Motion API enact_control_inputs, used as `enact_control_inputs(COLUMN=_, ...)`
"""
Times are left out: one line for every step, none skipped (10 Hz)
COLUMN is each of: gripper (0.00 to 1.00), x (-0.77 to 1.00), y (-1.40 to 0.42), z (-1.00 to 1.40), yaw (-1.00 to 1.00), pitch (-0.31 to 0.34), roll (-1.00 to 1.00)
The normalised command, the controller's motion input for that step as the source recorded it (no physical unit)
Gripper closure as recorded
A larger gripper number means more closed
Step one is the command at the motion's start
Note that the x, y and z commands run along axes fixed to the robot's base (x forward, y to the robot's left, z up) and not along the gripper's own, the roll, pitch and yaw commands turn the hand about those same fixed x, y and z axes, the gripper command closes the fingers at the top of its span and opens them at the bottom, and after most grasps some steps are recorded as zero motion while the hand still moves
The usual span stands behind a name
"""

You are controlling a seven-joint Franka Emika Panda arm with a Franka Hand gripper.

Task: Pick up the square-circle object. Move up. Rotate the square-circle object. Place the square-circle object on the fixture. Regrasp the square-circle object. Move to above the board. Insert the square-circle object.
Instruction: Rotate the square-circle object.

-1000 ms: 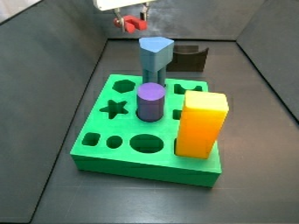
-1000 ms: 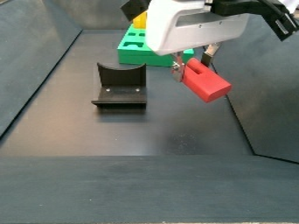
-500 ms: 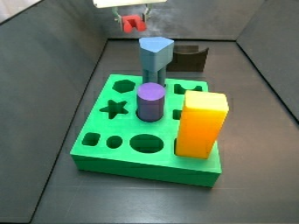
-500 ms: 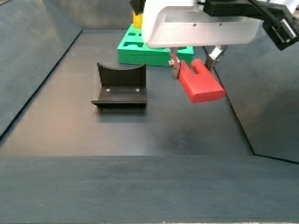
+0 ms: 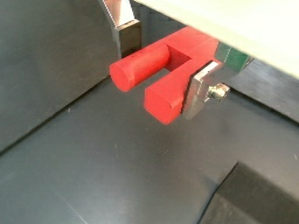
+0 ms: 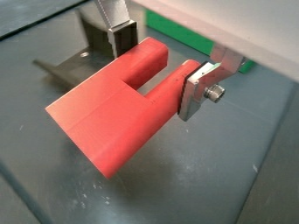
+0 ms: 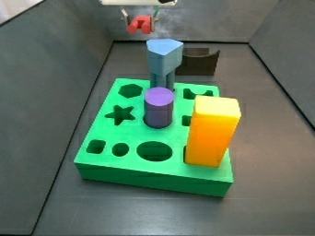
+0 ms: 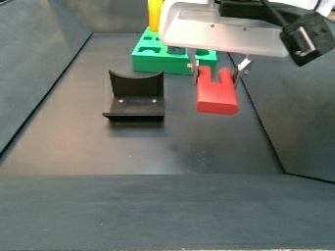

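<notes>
The square-circle object [image 5: 158,74] is a red block with one round and one square prong, and my gripper [image 5: 163,68] is shut on it across the prongs. It hangs in the air with its solid body away from the board in a side view [image 8: 216,91], to the right of the fixture [image 8: 133,95] and clear of the floor. In a wrist view its flat body [image 6: 117,114] fills the middle, with the silver fingers [image 6: 198,89] clamped on either side. From a side view, gripper [image 7: 142,11] and red block [image 7: 140,21] sit high behind the green board [image 7: 123,138].
A blue-grey triangular post [image 7: 163,57], a purple cylinder [image 7: 157,108] and a tall yellow-orange block [image 7: 212,131] stand in the board. The fixture [image 7: 201,62] stands just behind it. Dark sloping walls [image 8: 46,78] enclose the floor.
The red block has swung from a slanted pose to pointing its prongs at the board, still held. The gripper has turned.
</notes>
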Motion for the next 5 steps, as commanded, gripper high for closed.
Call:
enact_control_inputs(gripper=1.0, x=0.02, y=0.02, z=-0.03, yaw=-1.0, pitch=-0.003, roll=0.0)
enact_control_inputs(gripper=1.0, x=0.02, y=0.02, z=-0.03, yaw=-1.0, pitch=-0.003, roll=0.0)
enact_control_inputs(gripper=1.0, x=0.02, y=0.02, z=-0.03, yaw=-1.0, pitch=-0.003, roll=0.0)
enact_control_inputs(gripper=1.0, x=0.02, y=0.02, z=-0.03, yaw=-1.0, pitch=-0.003, roll=0.0)
enact_control_inputs(gripper=1.0, x=0.02, y=0.02, z=-0.03, yaw=-1.0, pitch=-0.004, roll=0.0)
